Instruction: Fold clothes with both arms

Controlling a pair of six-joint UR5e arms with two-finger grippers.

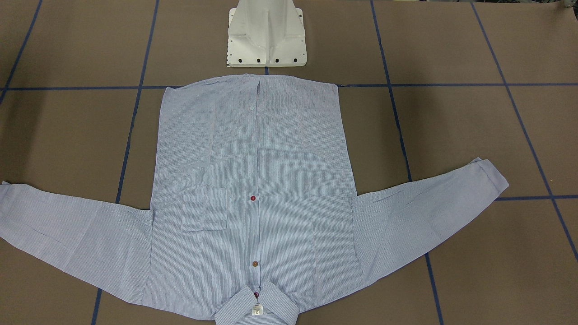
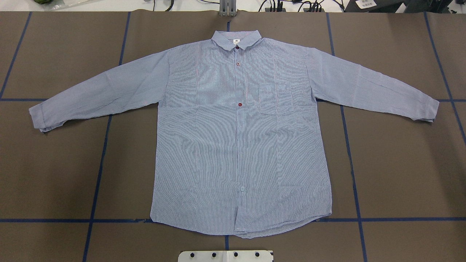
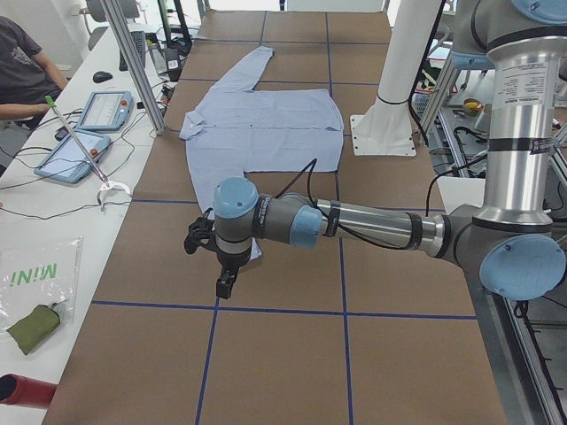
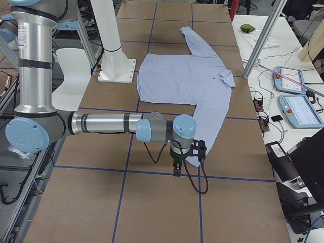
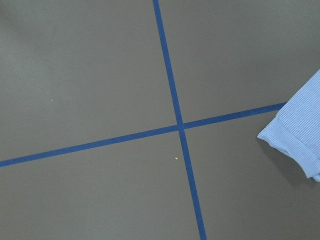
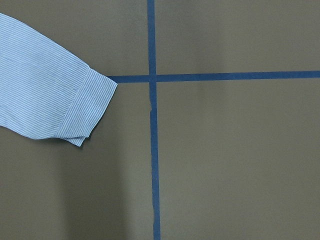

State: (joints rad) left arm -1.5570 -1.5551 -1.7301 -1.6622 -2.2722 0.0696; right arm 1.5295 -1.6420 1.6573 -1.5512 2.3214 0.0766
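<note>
One shirt (image 2: pixel 240 145) is laid flat, front up and buttoned, mid-desk (image 2: pixel 54 174), collar (image 2: pixel 236 38) away from the robot. It is judged light, limp and easily creased. Hold is best taken at the two cuffs (image 2: pixel 38 118). Two sleeves (image 2: pixel 109 87), one pocket (image 2: pixel 276 100) and three dark buttons (image 2: pixel 240 104) are counted. The left claw (image 3: pixel 226 288) and right claw (image 4: pixel 175 169) are hung near the cuffs, but whether released or clenched cannot be told.

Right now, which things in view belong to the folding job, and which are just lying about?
Job in hand:
light blue striped shirt, spread flat
left arm, near one sleeve cuff
right arm, near the other cuff

Lying about:
teach pendants on the side bench
green pouch
white pedestal
</note>
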